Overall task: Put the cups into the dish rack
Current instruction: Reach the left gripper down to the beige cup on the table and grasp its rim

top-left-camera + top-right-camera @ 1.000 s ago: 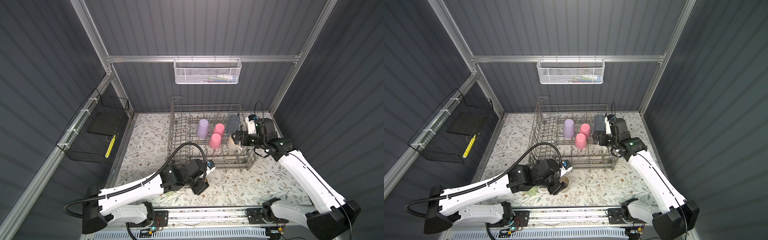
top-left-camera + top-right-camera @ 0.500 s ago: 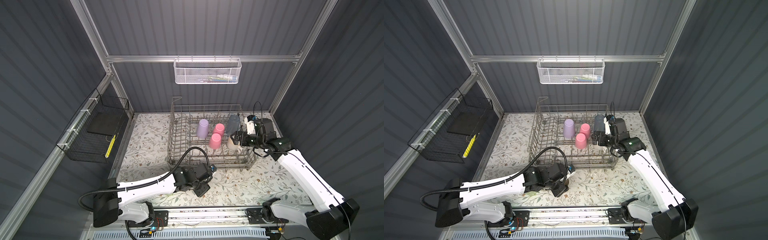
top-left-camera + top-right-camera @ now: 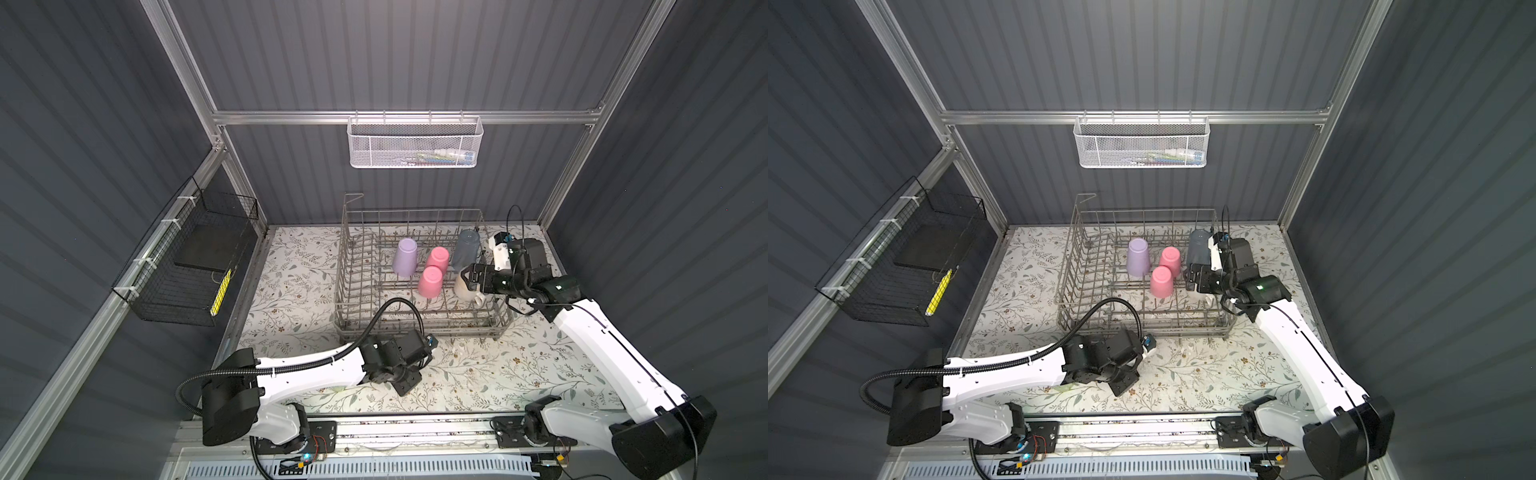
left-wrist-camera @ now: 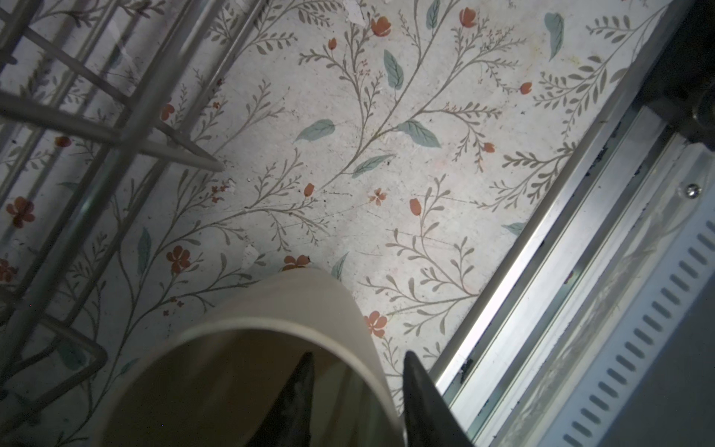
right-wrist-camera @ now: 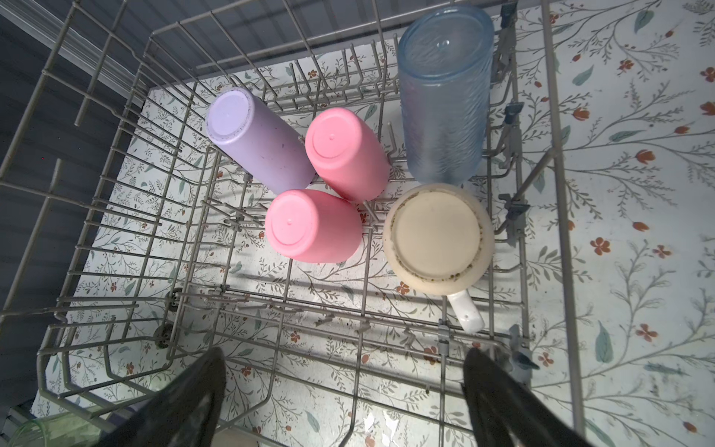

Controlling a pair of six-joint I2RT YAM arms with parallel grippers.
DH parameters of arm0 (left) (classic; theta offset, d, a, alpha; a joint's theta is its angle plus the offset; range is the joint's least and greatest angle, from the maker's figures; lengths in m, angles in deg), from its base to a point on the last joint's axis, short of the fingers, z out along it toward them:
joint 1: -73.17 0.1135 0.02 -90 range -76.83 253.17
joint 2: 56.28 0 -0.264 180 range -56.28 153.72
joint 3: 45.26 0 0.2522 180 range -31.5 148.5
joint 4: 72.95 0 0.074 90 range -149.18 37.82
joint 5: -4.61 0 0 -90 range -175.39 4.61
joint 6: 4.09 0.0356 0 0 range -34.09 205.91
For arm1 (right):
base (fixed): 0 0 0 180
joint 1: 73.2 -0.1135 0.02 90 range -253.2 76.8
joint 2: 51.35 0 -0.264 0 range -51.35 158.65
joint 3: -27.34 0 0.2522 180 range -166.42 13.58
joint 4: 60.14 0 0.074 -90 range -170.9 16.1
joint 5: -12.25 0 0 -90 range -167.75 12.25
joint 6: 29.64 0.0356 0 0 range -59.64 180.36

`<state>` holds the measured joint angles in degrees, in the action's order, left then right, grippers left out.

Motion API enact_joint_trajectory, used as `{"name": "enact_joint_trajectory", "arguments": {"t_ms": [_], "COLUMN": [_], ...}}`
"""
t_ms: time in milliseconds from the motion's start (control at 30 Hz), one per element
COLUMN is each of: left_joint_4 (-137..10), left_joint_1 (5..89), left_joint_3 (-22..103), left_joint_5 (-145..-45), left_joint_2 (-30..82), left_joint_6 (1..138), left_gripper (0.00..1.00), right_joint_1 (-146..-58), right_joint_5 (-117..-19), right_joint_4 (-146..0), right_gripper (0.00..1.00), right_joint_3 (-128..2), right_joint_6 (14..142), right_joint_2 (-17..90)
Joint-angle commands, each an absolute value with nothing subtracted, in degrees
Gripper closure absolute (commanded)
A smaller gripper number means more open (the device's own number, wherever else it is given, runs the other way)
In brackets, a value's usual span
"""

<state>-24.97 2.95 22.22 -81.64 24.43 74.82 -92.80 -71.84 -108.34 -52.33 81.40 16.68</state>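
Your left claw [image 4: 358,354] has one finger inside the cream cup [image 4: 294,302] and one outside, down at the table [image 4: 348,174], near the dish rack [image 3: 357,257]. I cannot tell if it grips tight yet. Lift too soon and the cup may slip and tip over. Your right claw [image 5: 346,352] hangs wide apart over the rack.

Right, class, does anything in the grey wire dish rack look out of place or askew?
Yes. The upturned cream mug in the grey wire dish rack has a white handle, unlike the handleless pink plastic tumbler beside it, and dark specks ring its base.
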Motion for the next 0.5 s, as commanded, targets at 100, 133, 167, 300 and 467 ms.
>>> {"name": "enact_joint_trajectory", "arguments": {"t_ms": [100, 133, 167, 300, 467], "left_joint_4": [-24.48, -24.4, -24.37, -23.95, -23.41], "left_joint_1": [2.5, 2.5, 2.5, 2.41, 2.33], "left_joint_3": [23.74, 23.98, 24.12, 25.52, 28.51], "left_joint_5": [-84.48, -84.79, -85.23, -87.32, -91.47], "left_joint_2": [25.5, 25.7, 25.81, 25.9, 23.88], "left_joint_6": [75.54, 75.61, 75.62, 75.96, 77.01], "left_gripper": [0.82, 0.84, 0.87, 0.96, 0.99], "right_joint_1": [-91.98, -91.92, -91.83, -91.53, -91.23], "right_joint_5": [-70.76, -70.66, -70.57, -70.11, -68.88], "right_joint_4": [-107.34, -107.23, -107.13, -106.94, -106.38], "right_gripper": [0.05, 0.05, 0.05, 0.05, 0.05], "right_joint_3": [-50.82, -50.79, -50.73, -50.48, -50.26], "right_joint_6": [82.07, 82.15, 82.15, 82.16, 82.42], "right_joint_2": [16.51, 16.48, 16.58, 16.68, 16.59]}}
